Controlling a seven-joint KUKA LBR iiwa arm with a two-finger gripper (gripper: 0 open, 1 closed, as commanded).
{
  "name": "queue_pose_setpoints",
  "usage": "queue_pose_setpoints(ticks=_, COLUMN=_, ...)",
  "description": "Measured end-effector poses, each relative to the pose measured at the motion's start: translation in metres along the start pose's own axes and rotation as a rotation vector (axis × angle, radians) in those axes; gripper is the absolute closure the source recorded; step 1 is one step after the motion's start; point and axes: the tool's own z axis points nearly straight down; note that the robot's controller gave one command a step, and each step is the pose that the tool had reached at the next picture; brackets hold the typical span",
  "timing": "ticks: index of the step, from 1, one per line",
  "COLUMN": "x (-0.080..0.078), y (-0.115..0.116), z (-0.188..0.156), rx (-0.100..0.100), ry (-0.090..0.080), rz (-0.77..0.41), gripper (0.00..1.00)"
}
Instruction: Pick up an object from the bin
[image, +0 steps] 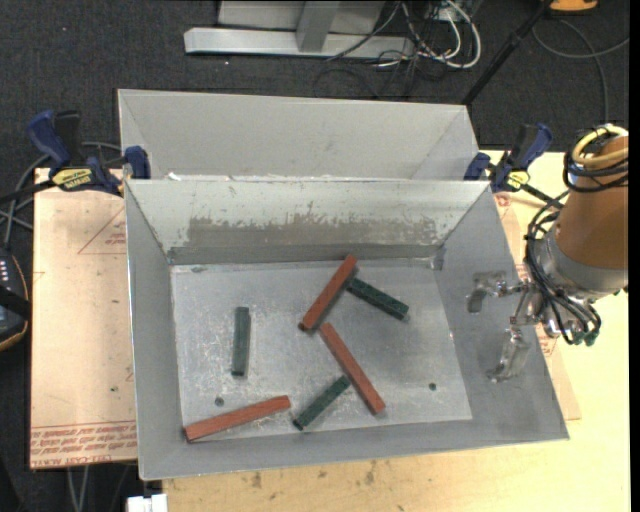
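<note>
Fingers (507, 354): standing wide apart, one pointing to 9 o'clock, one to 6 o'clock, clasping nothing.
Gripper (484, 340): hanging over the sloped wall at 3 o'clock of the bin (300, 455).
Nearest piece: upper green stick (378, 299), lying flat at 9 o'clock of the gripper, well apart from it.
Next nearest: middle red stick (351, 368), lying slantwise near the floor's centre.
Upper red stick (328, 293): leaning toward 1 o'clock, its top end touching the upper green stick.
Lower green stick (322, 401): lying against the middle red stick.
Lower red stick (237, 419): lying at 7 o'clock of the floor.
Left green stick (240, 341): lying alone at 9 o'clock, pointing to 12.
</note>
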Motion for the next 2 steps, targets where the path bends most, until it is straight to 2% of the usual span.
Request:
queue_pose_setpoints(ticks=1, x=0.0000, y=0.0000, z=0.0000, rx=0.000, ry=0.000, rz=0.000, gripper=1.00)
queue_pose_setpoints(ticks=2, x=0.0000, y=0.0001, z=0.0000, rx=0.000, ry=0.000, rz=0.000, gripper=0.00)
